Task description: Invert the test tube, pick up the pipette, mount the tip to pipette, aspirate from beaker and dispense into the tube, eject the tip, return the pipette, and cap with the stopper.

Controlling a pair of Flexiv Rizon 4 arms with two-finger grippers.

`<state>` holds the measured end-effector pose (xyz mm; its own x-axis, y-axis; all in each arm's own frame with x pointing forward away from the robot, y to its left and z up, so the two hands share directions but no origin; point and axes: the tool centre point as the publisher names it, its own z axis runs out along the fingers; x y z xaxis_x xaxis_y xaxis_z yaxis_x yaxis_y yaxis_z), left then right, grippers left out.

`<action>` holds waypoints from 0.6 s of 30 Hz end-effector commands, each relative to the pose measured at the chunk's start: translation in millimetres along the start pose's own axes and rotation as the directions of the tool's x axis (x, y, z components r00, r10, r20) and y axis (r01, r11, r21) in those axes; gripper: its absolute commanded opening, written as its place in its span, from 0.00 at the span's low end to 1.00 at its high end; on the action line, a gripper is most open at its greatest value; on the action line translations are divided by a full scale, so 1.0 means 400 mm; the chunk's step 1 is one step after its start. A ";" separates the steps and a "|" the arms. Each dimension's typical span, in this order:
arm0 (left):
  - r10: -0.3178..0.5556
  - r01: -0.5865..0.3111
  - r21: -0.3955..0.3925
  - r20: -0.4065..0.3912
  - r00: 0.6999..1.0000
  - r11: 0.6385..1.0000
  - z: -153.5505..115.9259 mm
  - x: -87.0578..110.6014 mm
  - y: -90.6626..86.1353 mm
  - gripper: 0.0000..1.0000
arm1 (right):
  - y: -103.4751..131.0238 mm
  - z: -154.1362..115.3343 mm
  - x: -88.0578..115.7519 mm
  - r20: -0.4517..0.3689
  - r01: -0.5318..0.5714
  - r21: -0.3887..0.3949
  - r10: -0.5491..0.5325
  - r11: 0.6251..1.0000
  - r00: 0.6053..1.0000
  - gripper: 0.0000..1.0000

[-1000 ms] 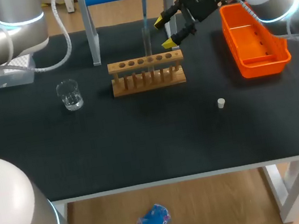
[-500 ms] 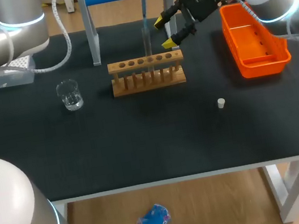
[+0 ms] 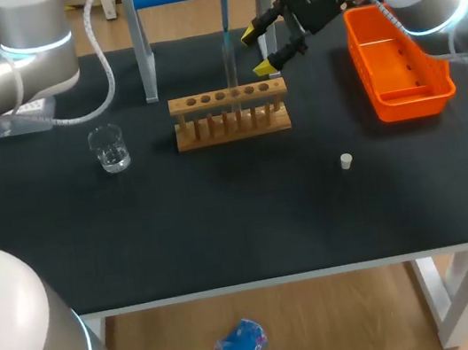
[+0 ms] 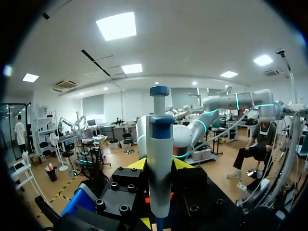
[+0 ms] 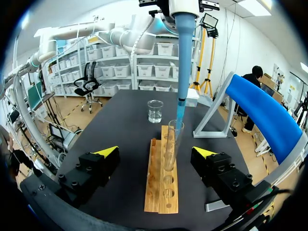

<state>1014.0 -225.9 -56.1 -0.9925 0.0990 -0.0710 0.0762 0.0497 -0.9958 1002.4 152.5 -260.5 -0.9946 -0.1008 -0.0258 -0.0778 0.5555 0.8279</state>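
left claw [image 4: 159, 166] clamps the pipette [image 4: 159, 137], its arm just shifted; tip [image 5: 183, 72] dips into the test tube [image 5: 171, 144], dispensing likely; right claw [image 5: 156, 152] wide.

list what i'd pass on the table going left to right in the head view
tip box → beaker → wooden rack → stopper → orange bin

Head high behind, facing down; wrists close; right wrist shares rack [image 3: 227, 98], beaker [image 3: 109, 149].
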 end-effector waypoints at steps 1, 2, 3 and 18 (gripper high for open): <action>0.000 0.000 0.002 0.003 1.000 1.000 0.001 0.001 0.008 0.00 | 0.000 -0.001 -0.001 -0.002 0.000 0.002 0.000 1.000 1.000 1.00; 0.001 -0.001 0.002 0.004 1.000 1.000 0.001 0.002 0.010 0.00 | 0.000 -0.001 -0.001 -0.002 0.000 0.002 0.000 1.000 1.000 1.00; 0.002 -0.002 0.002 0.004 1.000 1.000 0.001 0.002 0.012 0.00 | 0.000 -0.001 -0.001 -0.002 0.000 0.002 0.000 1.000 1.000 1.00; 0.000 0.000 0.020 0.015 1.000 1.000 -0.002 0.004 0.053 0.00 | 0.000 -0.001 -0.001 -0.002 0.000 0.002 0.000 1.000 1.000 1.00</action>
<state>1014.6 -223.5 -75.2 -0.9937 0.0878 -0.0697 0.0730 0.0353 -0.9967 1002.4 152.5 -260.5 -0.9946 -0.1008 -0.0258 -0.0778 0.5555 0.8278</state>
